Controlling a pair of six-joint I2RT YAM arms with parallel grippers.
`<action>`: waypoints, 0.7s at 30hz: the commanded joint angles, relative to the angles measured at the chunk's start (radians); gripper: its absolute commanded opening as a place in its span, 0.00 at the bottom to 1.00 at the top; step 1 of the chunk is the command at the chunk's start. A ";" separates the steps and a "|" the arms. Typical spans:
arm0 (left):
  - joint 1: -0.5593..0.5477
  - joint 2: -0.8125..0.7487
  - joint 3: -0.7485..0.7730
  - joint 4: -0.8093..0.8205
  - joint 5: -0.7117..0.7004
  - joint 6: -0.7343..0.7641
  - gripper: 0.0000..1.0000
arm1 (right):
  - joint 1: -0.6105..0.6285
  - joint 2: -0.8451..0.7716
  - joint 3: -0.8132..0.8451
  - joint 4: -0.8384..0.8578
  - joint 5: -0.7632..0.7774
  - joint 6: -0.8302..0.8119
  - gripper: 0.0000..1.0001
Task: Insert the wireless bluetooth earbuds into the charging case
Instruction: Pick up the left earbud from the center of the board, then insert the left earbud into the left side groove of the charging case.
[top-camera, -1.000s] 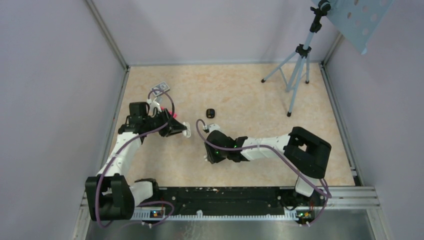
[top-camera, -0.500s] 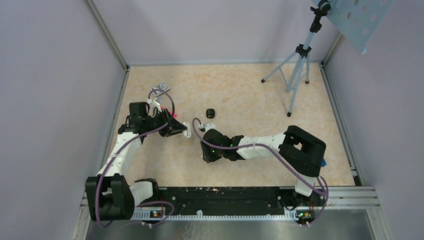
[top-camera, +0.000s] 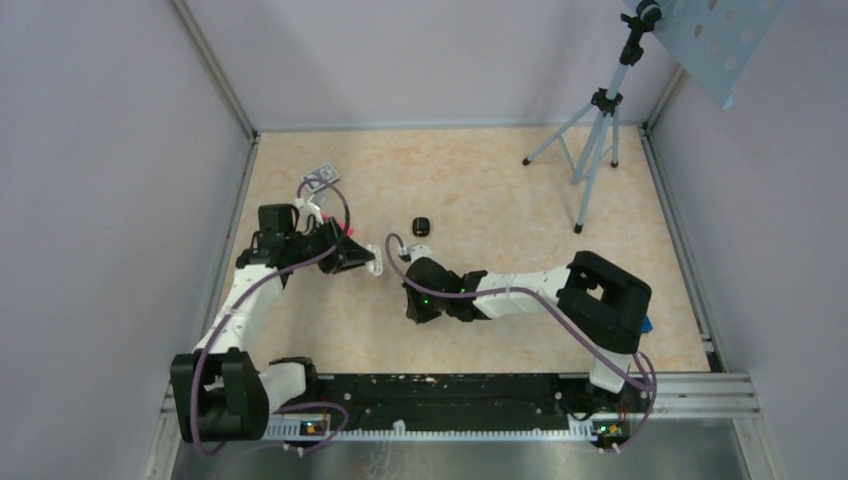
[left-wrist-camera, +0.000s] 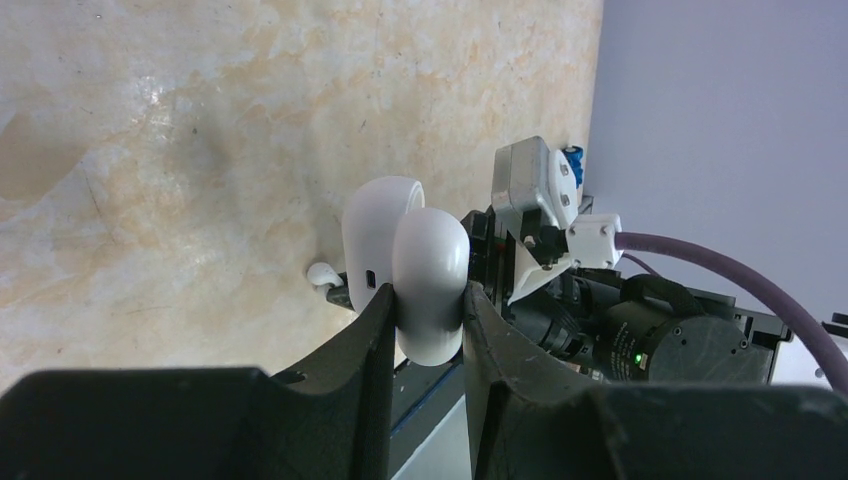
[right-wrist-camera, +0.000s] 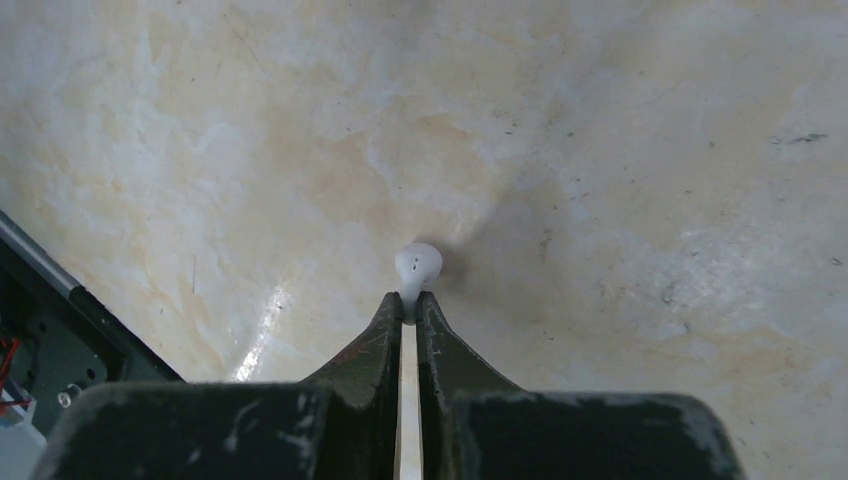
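Jaws of right pincer (right-wrist-camera: 408, 310) closing tight after standing apart a second ago, pinching earbud (right-wrist-camera: 418, 265) by its stem at the tips, head pointing away beyond them, long axis running along the fingers, left pincer (left-wrist-camera: 428, 295) still clamping case (left-wrist-camera: 430, 255).

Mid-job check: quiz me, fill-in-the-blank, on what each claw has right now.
The small white pill-shaped plastic charging case is clamped in the ___. The right claw is shut on a tiny white rounded plastic earbud's ___. The small black object lies on the beige marbled table, held by ___ claw.
Missing: left claw; stem; neither.
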 joint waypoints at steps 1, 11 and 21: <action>0.005 -0.013 -0.011 0.041 0.066 0.039 0.00 | -0.005 -0.094 0.002 -0.035 0.090 -0.023 0.00; -0.162 0.141 0.026 0.011 0.163 0.124 0.00 | -0.076 -0.504 -0.204 -0.066 0.204 -0.482 0.00; -0.311 0.431 0.321 -0.114 0.343 0.349 0.00 | -0.109 -0.824 -0.359 -0.040 -0.059 -1.186 0.00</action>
